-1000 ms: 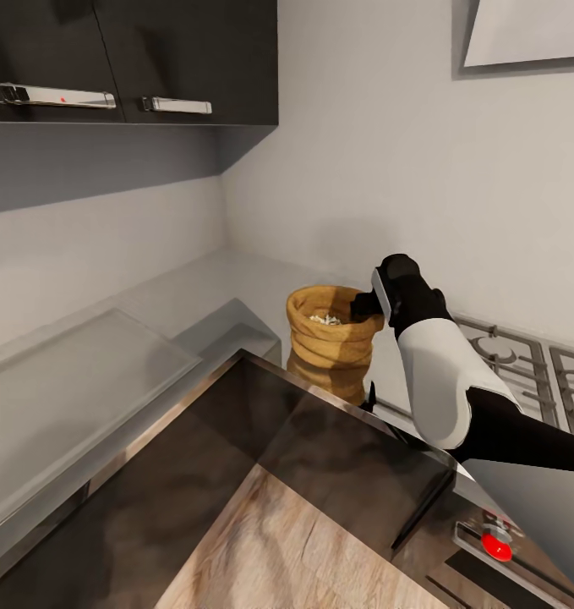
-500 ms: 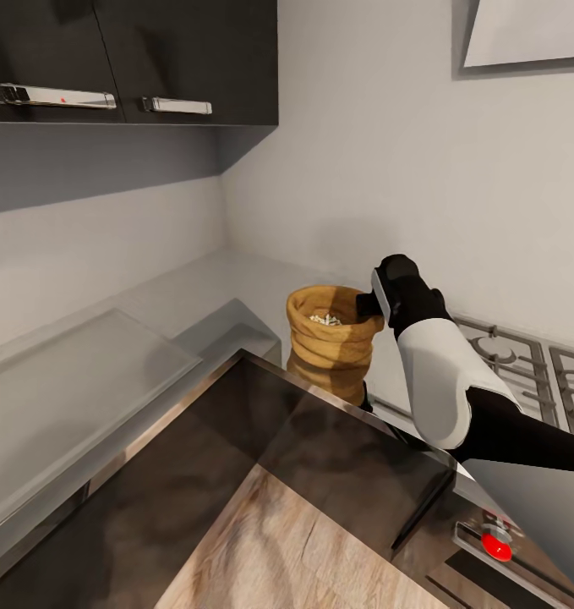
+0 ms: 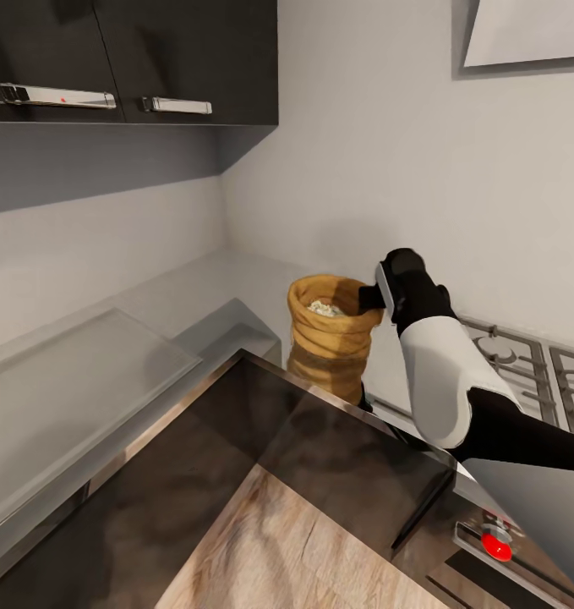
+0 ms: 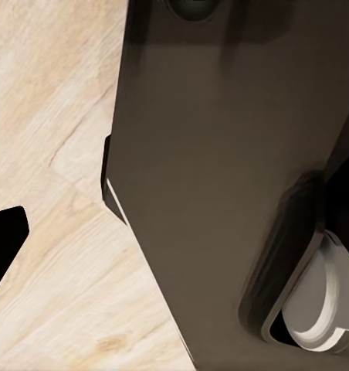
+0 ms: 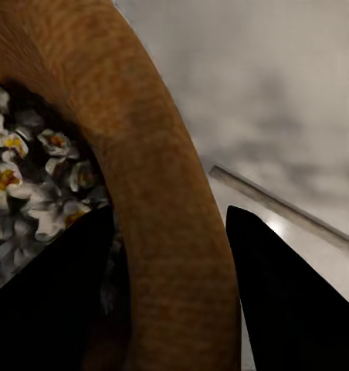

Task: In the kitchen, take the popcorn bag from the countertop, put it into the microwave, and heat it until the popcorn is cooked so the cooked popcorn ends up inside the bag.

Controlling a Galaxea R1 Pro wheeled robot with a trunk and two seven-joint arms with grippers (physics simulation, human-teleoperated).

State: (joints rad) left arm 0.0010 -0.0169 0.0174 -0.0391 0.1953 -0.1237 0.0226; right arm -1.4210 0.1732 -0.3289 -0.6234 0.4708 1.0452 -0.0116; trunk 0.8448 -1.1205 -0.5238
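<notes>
The popcorn bag (image 3: 329,347), a golden-brown sack, stands on the steel countertop (image 3: 194,288) near the corner, with whitish popcorn (image 3: 325,308) in its mouth. My right gripper (image 3: 373,298) is shut on the bag's rolled rim at its right side. In the right wrist view the rim (image 5: 155,193) runs between the two dark fingers (image 5: 290,309), one inside by the popcorn (image 5: 35,178) and one outside. A black finger (image 4: 5,239) of the left gripper hangs over the wood floor. The microwave is out of view.
A gas hob (image 3: 523,364) with grey grates lies right of the bag. Dark wall cabinets (image 3: 126,59) hang above the left worktop, and a range hood (image 3: 527,30) sits at top right. A raised grey slab (image 3: 75,372) lies on the left counter. A red knob (image 3: 496,545) shows low right.
The bag's top has risen a little and its mouth has tipped towards the camera, showing more popcorn. The right gripper has moved slightly up and right with the rim.
</notes>
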